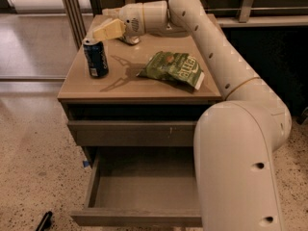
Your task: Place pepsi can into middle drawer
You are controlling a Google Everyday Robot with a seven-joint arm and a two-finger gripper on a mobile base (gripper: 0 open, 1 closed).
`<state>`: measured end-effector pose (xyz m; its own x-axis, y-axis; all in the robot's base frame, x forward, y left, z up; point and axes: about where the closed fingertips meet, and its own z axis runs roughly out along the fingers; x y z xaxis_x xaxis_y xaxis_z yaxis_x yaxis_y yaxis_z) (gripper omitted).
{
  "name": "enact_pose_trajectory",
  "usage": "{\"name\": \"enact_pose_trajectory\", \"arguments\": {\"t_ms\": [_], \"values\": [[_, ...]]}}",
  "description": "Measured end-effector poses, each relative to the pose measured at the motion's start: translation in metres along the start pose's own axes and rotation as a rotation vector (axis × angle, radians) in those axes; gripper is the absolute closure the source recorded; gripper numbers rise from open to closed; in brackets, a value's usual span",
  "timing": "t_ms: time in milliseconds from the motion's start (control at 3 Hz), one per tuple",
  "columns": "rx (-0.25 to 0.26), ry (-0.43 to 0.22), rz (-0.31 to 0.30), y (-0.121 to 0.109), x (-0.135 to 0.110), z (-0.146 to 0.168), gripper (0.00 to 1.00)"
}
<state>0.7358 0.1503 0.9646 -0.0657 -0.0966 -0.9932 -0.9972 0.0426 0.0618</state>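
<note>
The pepsi can (96, 57), dark blue with a silver rim, stands upright near the left edge of the cabinet top (144, 88). My gripper (104, 22) hovers above the back left of the top, just behind and above the can, not touching it. Its pale yellow fingers (109, 30) point left and stand apart; the shadow on the top shows a fork. The gripper is empty. The middle drawer (144, 184) is pulled out below, and its plain grey base is bare.
A green chip bag (175, 69) lies on the right half of the top. A shut drawer face (132, 133) with small pale marks sits above the open drawer. My arm (236, 143) covers the cabinet's right side. Speckled floor (33, 167) lies to the left.
</note>
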Motion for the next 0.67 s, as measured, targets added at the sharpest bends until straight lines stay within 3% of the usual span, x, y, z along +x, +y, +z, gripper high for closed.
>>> {"name": "enact_pose_trajectory", "arguments": {"t_ms": [667], "values": [[-0.057,0.052,0.009,-0.003,0.008,0.027,0.0]]}}
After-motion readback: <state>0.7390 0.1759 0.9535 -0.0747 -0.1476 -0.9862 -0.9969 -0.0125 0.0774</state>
